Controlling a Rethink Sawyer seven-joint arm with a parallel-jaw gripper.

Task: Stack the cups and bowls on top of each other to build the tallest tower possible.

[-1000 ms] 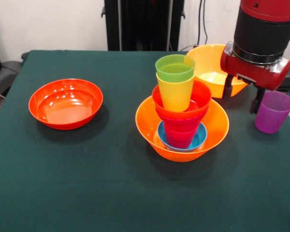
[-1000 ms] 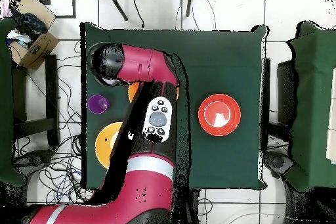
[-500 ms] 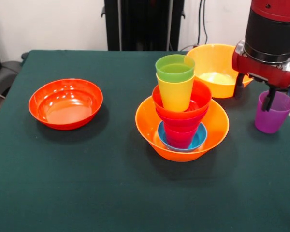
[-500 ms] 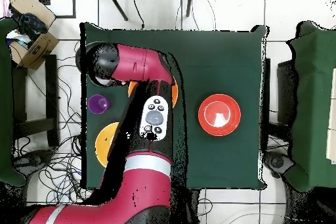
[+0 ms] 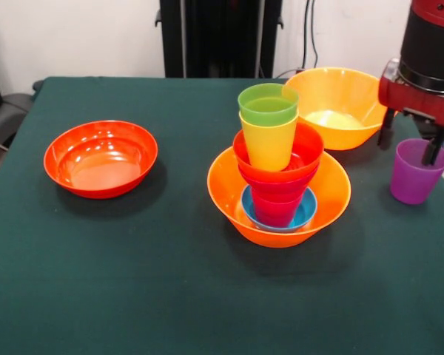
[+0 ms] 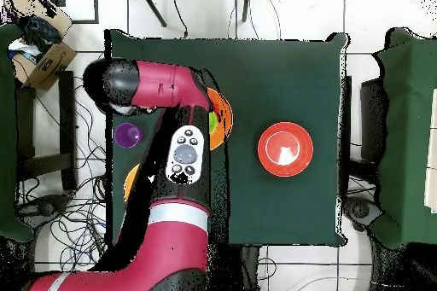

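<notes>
Hand point(image 5: 412, 140) has slid sideways over the last second, from in front of the far orange bowl point(image 5: 335, 106) to high above the table, nearer the front camera than the purple cup point(image 5: 417, 171). Fingers are spread: one finger point(image 5: 435, 148) only overlaps the cup in the front view, the other hangs outside the rim on the tower side, and the jaws are well clear of the cup. Cup hasn't moved; it stands upright on the bench point(image 5: 133, 281) off to one side of the hand, apart from everything else. Reads as the empty hand moving away from the stack, past the purple cup. The overhead view agrees: arm swung out beside the purple cup point(image 6: 128, 135), hand itself hidden under the arm. Just beside the hand toward the bench centre is the far orange bowl, empty and unstacked. Further out the same way is the tower point(image 5: 279, 177): large orange bowl at the base, blue bowl in it, then crimson-pink cup, magenta bowl and red-orange bowl, with the yellow cup and green cup point(image 5: 268, 103) on top, untouched. Well apart from the hand, across the bench, sits the wide red-orange bowl point(image 5: 101, 157), also loose. My guess at what's next: move on off the table, leaving the purple cup where it stands.
</notes>
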